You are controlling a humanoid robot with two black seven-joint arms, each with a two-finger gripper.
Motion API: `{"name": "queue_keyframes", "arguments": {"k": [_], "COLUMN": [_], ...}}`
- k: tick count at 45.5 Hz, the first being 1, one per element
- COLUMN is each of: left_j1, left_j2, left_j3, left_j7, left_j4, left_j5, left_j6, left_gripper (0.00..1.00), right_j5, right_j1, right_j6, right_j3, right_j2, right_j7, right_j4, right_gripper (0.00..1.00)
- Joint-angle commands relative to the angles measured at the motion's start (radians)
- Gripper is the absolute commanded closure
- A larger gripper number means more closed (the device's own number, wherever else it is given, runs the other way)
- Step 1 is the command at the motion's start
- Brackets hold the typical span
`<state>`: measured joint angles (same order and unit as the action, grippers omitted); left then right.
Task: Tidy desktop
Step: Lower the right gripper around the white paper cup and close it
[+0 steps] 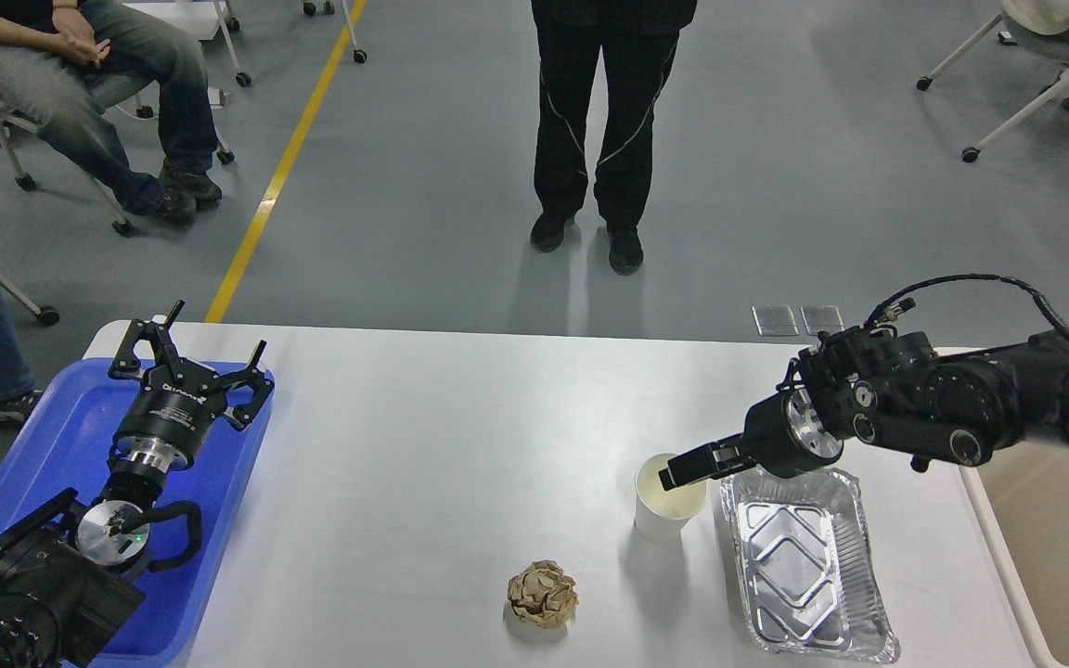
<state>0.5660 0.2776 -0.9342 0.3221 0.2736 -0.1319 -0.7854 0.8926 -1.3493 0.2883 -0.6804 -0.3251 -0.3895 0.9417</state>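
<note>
The white desktop [460, 436] holds a white paper cup [657, 521] standing upright, an empty foil tray [808, 566] just right of it, and a crumpled brown paper ball [544, 594] near the front edge. My right gripper [672, 473] reaches in from the right, and its dark tip is at the cup's rim, over the opening. Its two fingers cannot be told apart. My left gripper [200, 345] is open and empty above the blue tray [43, 417] at the left end of the desktop.
A beige bin [1054, 538] stands off the table's right end, partly behind my right arm. A person [604, 139] stands beyond the far edge. Seated people and wheeled chairs are at the back left and right.
</note>
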Motion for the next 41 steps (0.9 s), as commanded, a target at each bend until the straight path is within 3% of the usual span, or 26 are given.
{"name": "queue_keyframes", "arguments": {"k": [1,10,17,21,24,31,41], "left_j1": [0.000,0.000,0.000,0.000,0.000,0.000,0.000], "left_j2": [0.000,0.000,0.000,0.000,0.000,0.000,0.000], "left_j3": [0.000,0.000,0.000,0.000,0.000,0.000,0.000], "left_j7": [0.000,0.000,0.000,0.000,0.000,0.000,0.000], "left_j4": [-0.001,0.000,-0.001,0.001,-0.001,-0.001,-0.001], "left_j5": [0.000,0.000,0.000,0.000,0.000,0.000,0.000], "left_j6": [0.000,0.000,0.000,0.000,0.000,0.000,0.000], "left_gripper": [0.00,0.00,0.00,0.00,0.00,0.00,0.00], "right_j5": [-0.032,-0.032,-0.030,-0.024,-0.020,-0.012,-0.009], "right_j1": [0.056,0.087,0.091,0.095,0.093,0.088,0.082], "right_j6": [-0.032,-0.041,-0.041,-0.041,-0.041,-0.040,-0.038], "right_j3": [0.001,-0.001,-0.001,-0.005,-0.008,-0.014,-0.018], "right_j2": [0.032,0.052,0.052,0.052,0.052,0.051,0.047], "right_j7": [0.006,0.004,-0.005,-0.006,-0.008,-0.011,-0.052], "right_j4": [-0.058,-0.098,-0.106,-0.109,-0.110,-0.109,-0.109], "right_gripper": [0.06,0.10,0.22,0.47,0.56,0.98,1.00]}}
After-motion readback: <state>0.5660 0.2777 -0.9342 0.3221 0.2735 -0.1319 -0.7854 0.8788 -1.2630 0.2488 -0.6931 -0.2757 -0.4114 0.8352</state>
